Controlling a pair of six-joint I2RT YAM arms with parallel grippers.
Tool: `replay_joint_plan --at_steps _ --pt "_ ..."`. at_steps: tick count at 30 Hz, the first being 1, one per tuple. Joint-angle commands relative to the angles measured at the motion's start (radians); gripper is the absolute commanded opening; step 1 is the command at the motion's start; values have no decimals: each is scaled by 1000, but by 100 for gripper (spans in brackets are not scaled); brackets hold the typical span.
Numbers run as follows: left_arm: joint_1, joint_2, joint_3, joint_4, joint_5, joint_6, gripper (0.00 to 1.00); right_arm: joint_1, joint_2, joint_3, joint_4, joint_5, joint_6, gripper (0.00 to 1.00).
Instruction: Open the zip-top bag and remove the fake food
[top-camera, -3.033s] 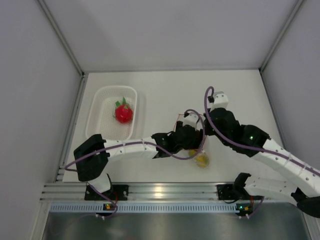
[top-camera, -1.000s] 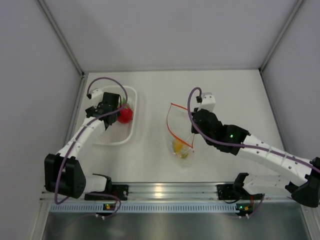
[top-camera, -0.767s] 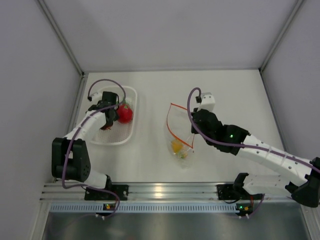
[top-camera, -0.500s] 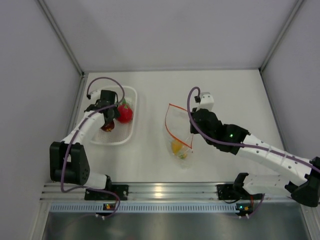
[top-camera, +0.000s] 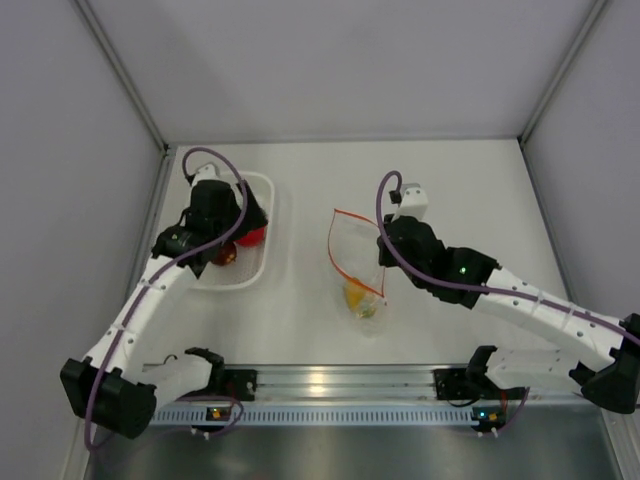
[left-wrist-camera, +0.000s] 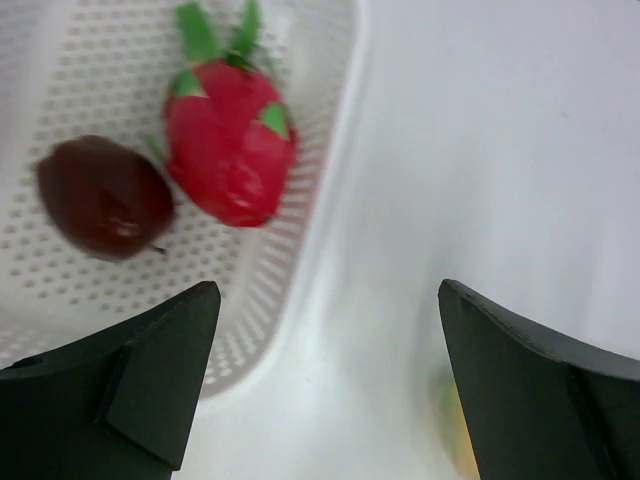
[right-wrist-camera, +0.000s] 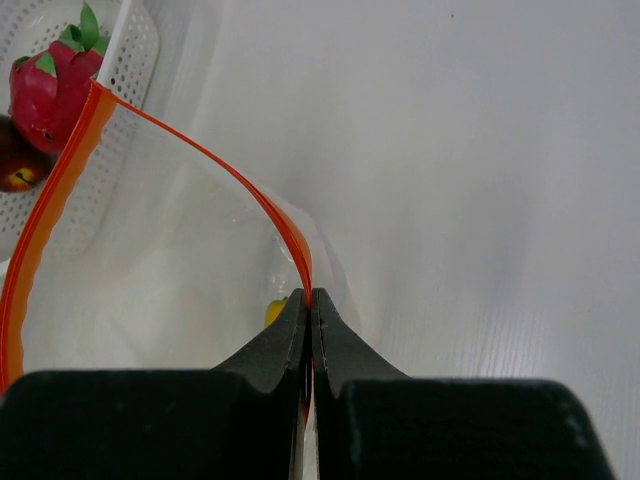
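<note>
The clear zip-top bag (top-camera: 352, 258) lies in the middle of the table, its orange-red mouth strip (right-wrist-camera: 60, 190) spread open. My right gripper (top-camera: 384, 268) is shut on that strip, as the right wrist view (right-wrist-camera: 308, 300) shows. The yellow-orange fruit (top-camera: 355, 295) is inside the bag, partly seen past my fingers (right-wrist-camera: 274, 311). The red fruit with green leaves (left-wrist-camera: 230, 150) and the dark maroon fruit (left-wrist-camera: 100, 197) lie in the white basket. My left gripper (left-wrist-camera: 325, 385) is open and empty, above the basket's right rim (top-camera: 240, 228).
The white perforated basket (top-camera: 225, 284) stands at the left of the table, near the left wall. It also shows in the left wrist view (left-wrist-camera: 330, 150) and the right wrist view (right-wrist-camera: 135, 55). An aluminium rail (top-camera: 330, 382) runs along the near edge.
My left gripper went from the bag to the basket with the maroon fruit and let it go there. It is now open. My right gripper keeps its hold on the bag's strip.
</note>
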Motion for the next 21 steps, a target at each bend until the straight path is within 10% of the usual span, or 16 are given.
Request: replay_joint_plan --at_steps 1,9,21 --pt "-170 -59 59 4 65 -54 96 1 -4 52 -1 0 23 0" --pt "-568 -31 189 107 27 -126 67 6 -12 46 -2 -20 73 0" --pt "-740 193 249 318 40 -166 18 21 -85 -14 13 -45 144 0"
